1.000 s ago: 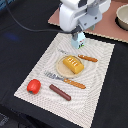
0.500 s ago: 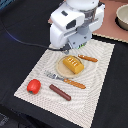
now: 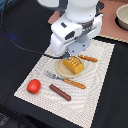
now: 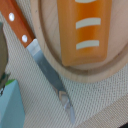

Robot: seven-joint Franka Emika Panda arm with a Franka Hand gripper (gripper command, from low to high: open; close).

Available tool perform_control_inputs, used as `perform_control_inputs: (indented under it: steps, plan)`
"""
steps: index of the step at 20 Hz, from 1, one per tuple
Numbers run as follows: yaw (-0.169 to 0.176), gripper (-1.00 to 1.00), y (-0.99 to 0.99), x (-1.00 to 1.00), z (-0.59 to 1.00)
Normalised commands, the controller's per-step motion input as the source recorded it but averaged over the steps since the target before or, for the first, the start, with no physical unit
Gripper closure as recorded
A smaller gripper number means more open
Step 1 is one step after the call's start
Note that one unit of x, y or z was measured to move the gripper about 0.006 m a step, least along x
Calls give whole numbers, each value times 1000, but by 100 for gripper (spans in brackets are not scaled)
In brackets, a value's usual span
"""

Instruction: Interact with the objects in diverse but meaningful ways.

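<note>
The yellow ridged bread piece [image 3: 73,64] lies on the round tan plate [image 3: 63,68] mid-mat; up close it fills the wrist view as an orange block [image 4: 85,30]. A brown sausage [image 3: 60,92] and a red tomato [image 3: 33,86] rest on the mat's near part. The cream bowl [image 3: 122,16] stands at the far right. A teal-and-pale shape, possibly the milk carton [image 4: 10,105], sits at the wrist view's edge. My arm's white housing [image 3: 72,30] hangs low over the plate's far side and hides the gripper's fingers.
An orange-handled knife [image 3: 89,58] [image 4: 47,75] lies beside the plate, and an orange-handled fork [image 3: 67,81] in front of it. All rest on a pale striped placemat [image 3: 95,95] on a black table. A black cable [image 3: 15,42] loops on the exterior view's left.
The arm has come down and toward the plate, now filling the mat's far part. The teal thing seen under the wrist earlier is now hidden behind the housing.
</note>
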Motion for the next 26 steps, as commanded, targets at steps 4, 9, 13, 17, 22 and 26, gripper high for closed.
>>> perform_control_inputs:
  steps: [4, 9, 13, 17, 22, 26]
  plan:
    - [0, -100, -196, 22, -309]
    - [0, -100, -222, 0, -265]
    - [0, -100, -161, 12, -187]
    - [0, -100, -96, 120, -109]
    - [0, 100, -99, 132, -49]
    - [0, 100, -83, 256, 0]
